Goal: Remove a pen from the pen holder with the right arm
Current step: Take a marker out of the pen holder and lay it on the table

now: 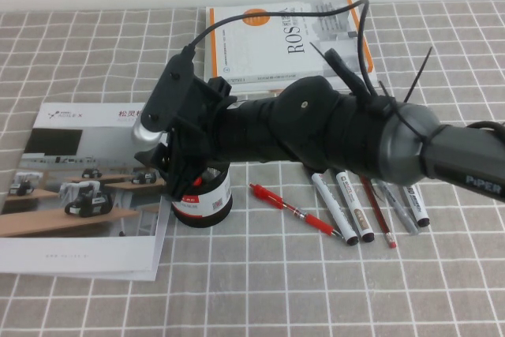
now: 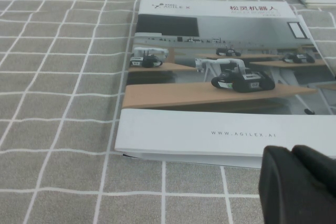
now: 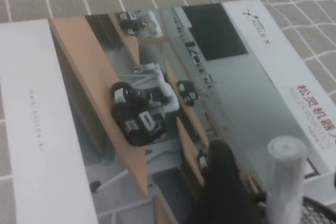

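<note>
Reaches low across from the surface's right edge with the right arm, forearm near level, wrist tipped down, right gripper at the holder left of centre, just beside the brochure. Cannot tell its grip (camera housing hides it). Shows a white-capped pen upright in the holder. Holds the left gripper above the brochure's near edge, fingers pressed together.

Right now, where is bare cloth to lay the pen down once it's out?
Bare cloth in front of the red pen and markers, and right of them. Crowded: right tool over the pen holder, brochure beside it. Left tool hangs by brochure's near edge.
</note>
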